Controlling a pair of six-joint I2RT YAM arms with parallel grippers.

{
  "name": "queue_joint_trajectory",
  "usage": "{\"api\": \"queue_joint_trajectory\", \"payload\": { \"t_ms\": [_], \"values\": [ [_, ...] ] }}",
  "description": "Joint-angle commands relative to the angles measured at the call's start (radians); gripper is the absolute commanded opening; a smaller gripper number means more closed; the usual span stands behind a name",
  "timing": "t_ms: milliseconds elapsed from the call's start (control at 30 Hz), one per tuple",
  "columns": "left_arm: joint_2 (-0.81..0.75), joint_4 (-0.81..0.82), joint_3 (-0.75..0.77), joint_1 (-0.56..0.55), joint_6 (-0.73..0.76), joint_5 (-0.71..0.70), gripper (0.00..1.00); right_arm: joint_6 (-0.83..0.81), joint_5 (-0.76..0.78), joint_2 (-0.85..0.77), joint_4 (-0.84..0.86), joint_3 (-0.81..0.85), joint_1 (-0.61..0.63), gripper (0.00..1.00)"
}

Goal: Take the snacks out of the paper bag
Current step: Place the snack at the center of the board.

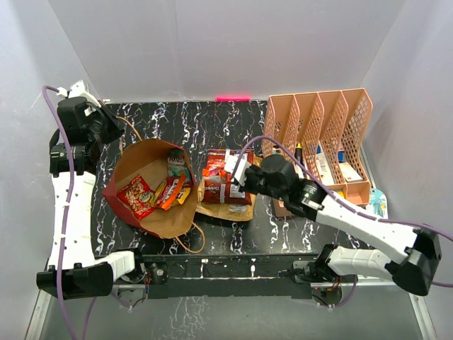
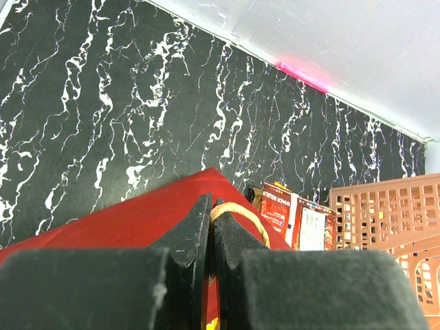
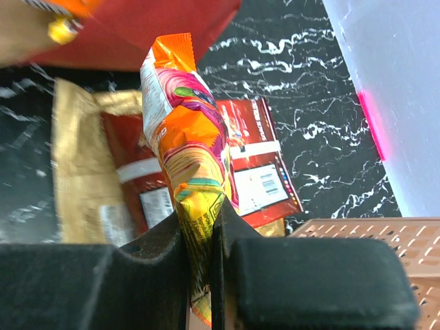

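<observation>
The paper bag [image 1: 152,219] lies open on the left of the table, red outside [image 2: 130,220], brown inside. My left gripper [image 2: 212,203] [image 1: 113,131] is shut on its cord handle [image 2: 242,214]. Inside the bag lie an orange-red packet [image 1: 138,196], an orange one [image 1: 170,191] and a teal one [image 1: 177,163]. My right gripper [image 3: 203,214] [image 1: 235,170] is shut on the end of an orange and yellow snack packet [image 3: 185,124], held above two red packets [image 3: 258,172] [image 1: 228,185]. Those lie on a gold-brown packet [image 3: 79,172] just right of the bag.
A pink mesh desk organiser [image 1: 325,131] [image 3: 357,230] with pens and stationery stands at the back right, close to my right arm. White walls enclose the black marbled table [image 1: 233,127]. A pink mark [image 1: 233,98] sits at the back edge.
</observation>
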Motion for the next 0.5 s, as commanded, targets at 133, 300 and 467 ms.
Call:
{"api": "queue_joint_trajectory", "payload": {
  "t_ms": [133,300,467],
  "values": [
    [-0.003,0.017,0.036,0.001,0.006,0.007,0.00,-0.432,-0.508,0.190,0.392,-0.029,-0.281,0.07],
    [-0.008,0.017,0.029,0.001,0.007,0.010,0.00,-0.558,-0.672,0.364,0.474,0.036,-0.344,0.07],
    [-0.023,0.018,0.021,0.001,0.000,0.024,0.00,-0.704,-0.814,0.489,0.458,0.067,-0.418,0.07]
  ]
}}
